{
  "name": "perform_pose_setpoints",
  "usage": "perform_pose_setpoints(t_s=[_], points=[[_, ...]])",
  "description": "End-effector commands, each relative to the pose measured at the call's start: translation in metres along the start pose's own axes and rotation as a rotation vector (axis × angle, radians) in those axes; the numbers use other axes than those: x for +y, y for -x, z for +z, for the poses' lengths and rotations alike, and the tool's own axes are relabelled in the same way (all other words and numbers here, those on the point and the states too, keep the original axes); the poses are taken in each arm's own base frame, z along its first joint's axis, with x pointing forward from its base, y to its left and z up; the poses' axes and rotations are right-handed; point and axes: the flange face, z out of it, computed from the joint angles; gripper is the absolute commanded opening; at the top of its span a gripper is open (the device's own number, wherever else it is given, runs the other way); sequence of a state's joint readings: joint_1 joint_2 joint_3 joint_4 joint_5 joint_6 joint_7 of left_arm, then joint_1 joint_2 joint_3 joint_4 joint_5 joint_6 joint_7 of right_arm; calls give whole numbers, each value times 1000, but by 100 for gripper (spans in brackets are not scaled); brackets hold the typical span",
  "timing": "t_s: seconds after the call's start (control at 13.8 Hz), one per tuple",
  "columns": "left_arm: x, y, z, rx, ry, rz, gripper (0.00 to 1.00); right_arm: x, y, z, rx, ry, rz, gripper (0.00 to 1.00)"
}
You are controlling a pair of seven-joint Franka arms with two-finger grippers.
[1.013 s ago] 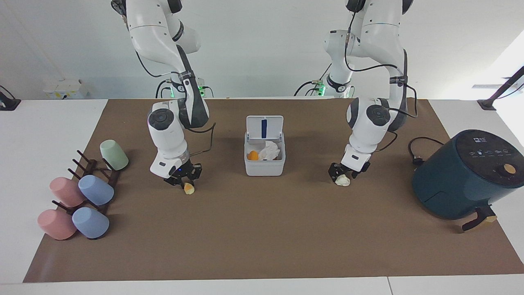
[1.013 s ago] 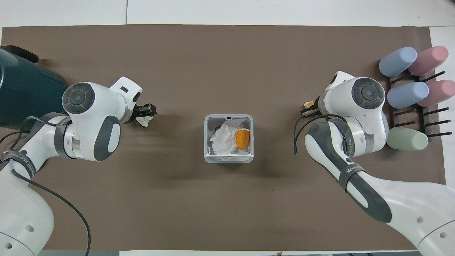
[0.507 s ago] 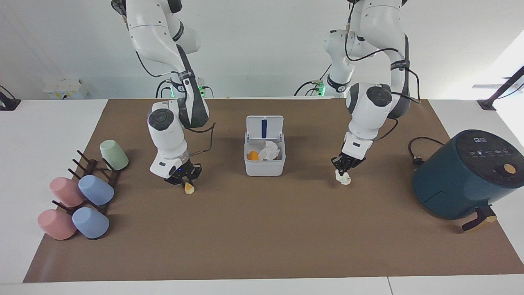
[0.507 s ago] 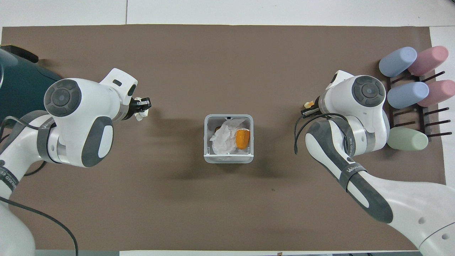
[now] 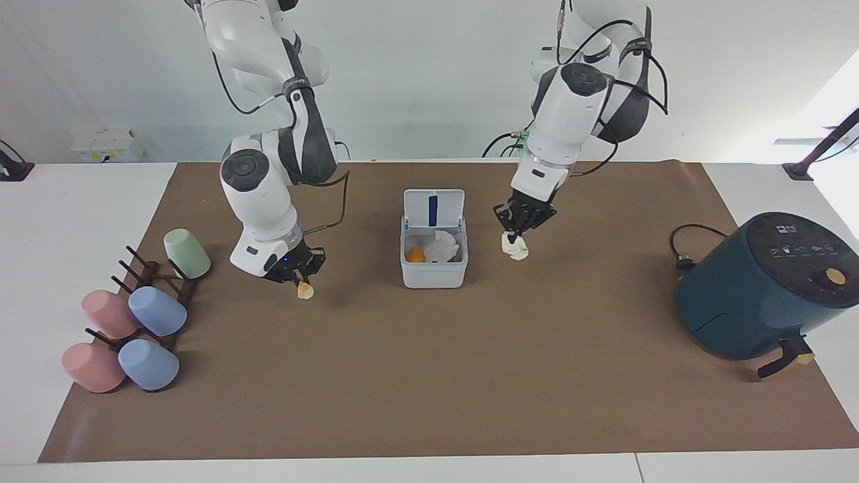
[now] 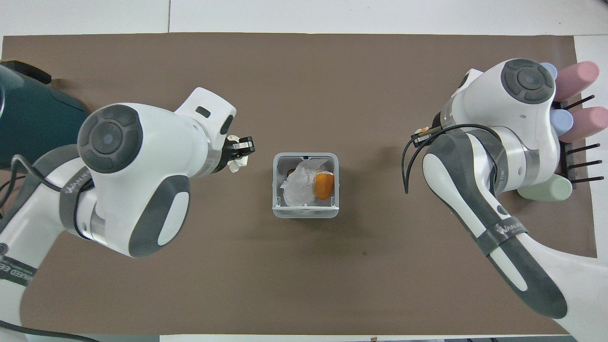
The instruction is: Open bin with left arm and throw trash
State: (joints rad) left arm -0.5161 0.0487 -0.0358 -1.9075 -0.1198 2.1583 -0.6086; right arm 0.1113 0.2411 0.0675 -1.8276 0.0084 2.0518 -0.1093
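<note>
Now, with the lid up on the bin (image 5: 433, 267) mid-desk, carry the pale scrap (image 5: 515, 247) pinched in the left hand (image 5: 518, 231) right over the opening before letting go; bring the right hand (image 5: 300, 277), pinching the yellow scrap (image 5: 306, 290), over next.

My facing camera looks down from high across the tabletop (image 5: 429, 402) toward the robots; my overhead looks steeply down from their end. Both share the open bin (image 5: 433, 268) (image 6: 305, 211).
</note>
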Motion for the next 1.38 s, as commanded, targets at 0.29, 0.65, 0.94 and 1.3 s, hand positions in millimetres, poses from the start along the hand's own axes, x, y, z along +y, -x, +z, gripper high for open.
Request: perform_pose_setpoints(t_s=[0.29,0.65,0.94,1.3], points=[[70,66,46,-56,20,104,12,-1,-1,-20,-24,-29,-4,5],[65,55,25,-22,45,84,100,-3,-1,-20,-26,-30,-3,6],[-14,8,-27,-29,-10,3,100,-52,-12,-46,-25,-146,161,6],[-137,-49,-57,-57,-77,84,100,-211,-14,-65,-1,-241,579,8]])
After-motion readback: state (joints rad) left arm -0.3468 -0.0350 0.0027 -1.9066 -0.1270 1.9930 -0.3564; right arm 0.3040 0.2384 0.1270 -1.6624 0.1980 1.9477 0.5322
